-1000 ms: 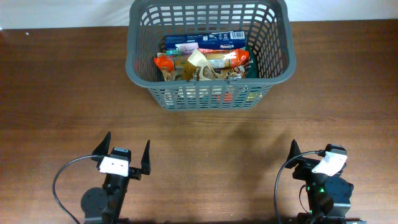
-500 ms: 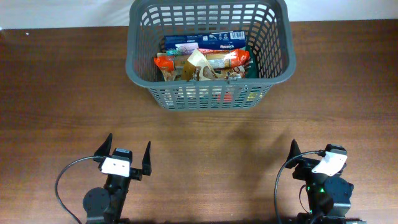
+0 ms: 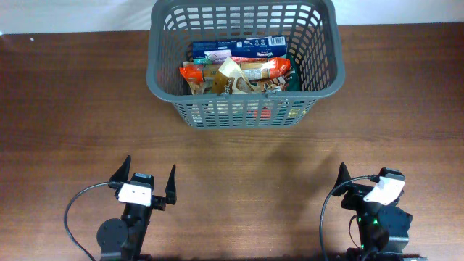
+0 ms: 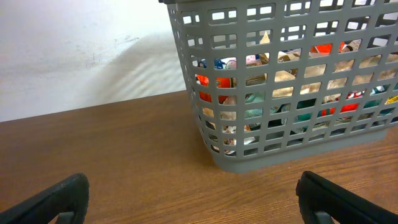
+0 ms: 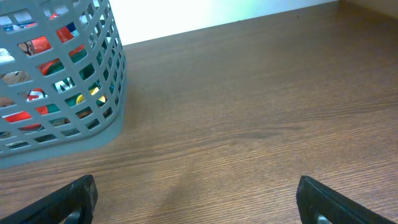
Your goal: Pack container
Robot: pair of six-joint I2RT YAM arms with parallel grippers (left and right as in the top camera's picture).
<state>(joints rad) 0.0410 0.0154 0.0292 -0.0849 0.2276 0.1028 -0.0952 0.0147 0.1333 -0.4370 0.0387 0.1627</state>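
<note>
Overhead: container (image 3: 239,94) beyond left end effector (image 3: 149,164)

Nothing printed can be read for certain. The blue packet (image 3: 239,46) at the far side of the basket (image 3: 163,80) carries white lettering along its length, too small to make out. The brown packet (image 3: 233,80) in the middle bears a dark label with pale print, also blurred. Both wrist views show only scraps of colour through the slots.
</note>
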